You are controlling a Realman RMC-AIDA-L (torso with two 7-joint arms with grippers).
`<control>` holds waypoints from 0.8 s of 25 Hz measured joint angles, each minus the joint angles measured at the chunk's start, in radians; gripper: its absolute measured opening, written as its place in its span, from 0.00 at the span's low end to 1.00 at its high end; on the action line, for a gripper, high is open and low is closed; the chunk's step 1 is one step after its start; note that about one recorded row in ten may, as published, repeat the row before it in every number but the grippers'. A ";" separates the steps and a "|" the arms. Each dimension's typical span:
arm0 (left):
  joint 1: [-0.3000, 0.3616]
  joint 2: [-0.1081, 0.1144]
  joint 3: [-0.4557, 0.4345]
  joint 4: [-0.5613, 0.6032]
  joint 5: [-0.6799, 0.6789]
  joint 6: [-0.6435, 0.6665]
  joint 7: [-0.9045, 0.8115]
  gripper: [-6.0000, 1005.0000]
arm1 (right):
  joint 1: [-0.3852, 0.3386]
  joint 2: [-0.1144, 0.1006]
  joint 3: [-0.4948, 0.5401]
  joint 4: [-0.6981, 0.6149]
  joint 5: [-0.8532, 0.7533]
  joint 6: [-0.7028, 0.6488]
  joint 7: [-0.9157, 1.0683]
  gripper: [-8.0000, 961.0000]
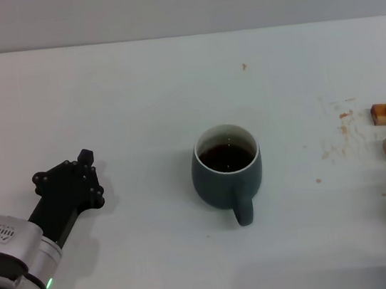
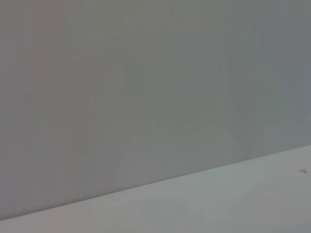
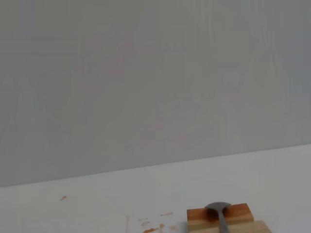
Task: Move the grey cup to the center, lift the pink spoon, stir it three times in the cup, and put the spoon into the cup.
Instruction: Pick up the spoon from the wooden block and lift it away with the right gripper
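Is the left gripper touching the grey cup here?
Apart. The head view shows the left gripper resting well to the cup's left, with a wide strip of bare table between it and the grey cup.

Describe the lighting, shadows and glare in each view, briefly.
Head view: soft, even light; the grey cup casts only a faint shadow on the table, and the dark liquid shows small glints. Left wrist view: flat grey wall over a strip of table, no glare and nothing detailed to focus on. Right wrist view: equally diffuse; the grey spoon bowl lies dull on a wooden block.
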 joint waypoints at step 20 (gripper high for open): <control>0.002 -0.002 0.000 0.008 0.000 -0.002 0.000 0.00 | 0.002 0.001 -0.002 -0.004 0.014 -0.001 0.006 0.33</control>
